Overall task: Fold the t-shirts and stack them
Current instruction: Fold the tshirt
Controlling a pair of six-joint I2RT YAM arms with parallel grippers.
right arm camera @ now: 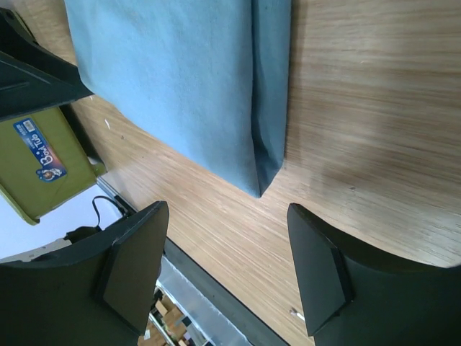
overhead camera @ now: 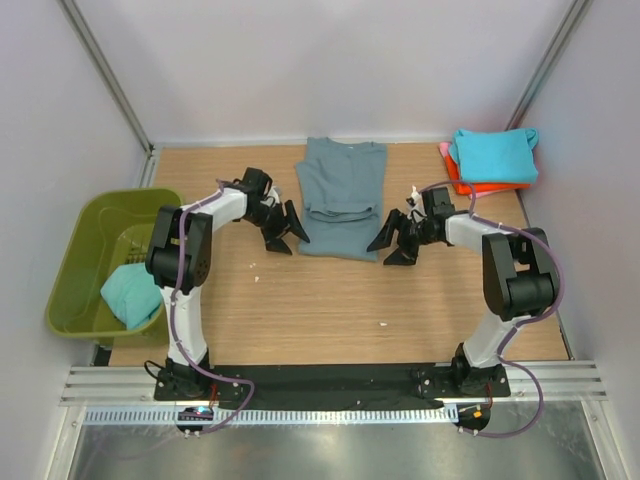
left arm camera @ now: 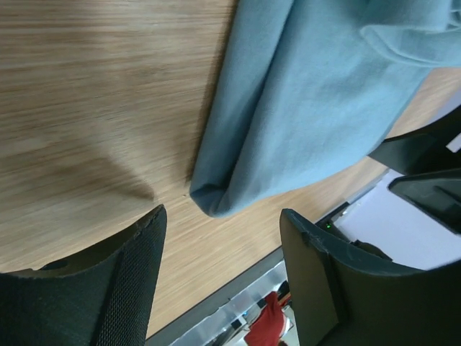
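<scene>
Slate blue-grey cloth t-shirt (overhead camera: pixel 340 195) lies mid-back on the wooden worktop (overhead camera: pixel 300 310), folded lengthwise into a narrow strip, its near end apparently doubled over. I judge it one cross fold short of done. A folded turquoise tee (overhead camera: pixel 492 155) tops an orange tee (overhead camera: pixel 482 186) and a pink tee (overhead camera: pixel 443 150) in the far right corner. A crumpled turquoise tee (overhead camera: pixel 130 295) lies in the olive-green plastic tub (overhead camera: pixel 70 262), not yet folded. Left gripper (overhead camera: pixel 285 232) and right gripper (overhead camera: pixel 395 240) sit low at the strip's near corners — fingers spread, holding nothing.

Slate tee (overhead camera: pixel 340 195) lies folded mid-table; turquoise tee (overhead camera: pixel 495 152) tops orange one (overhead camera: pixel 495 187) far right
</scene>
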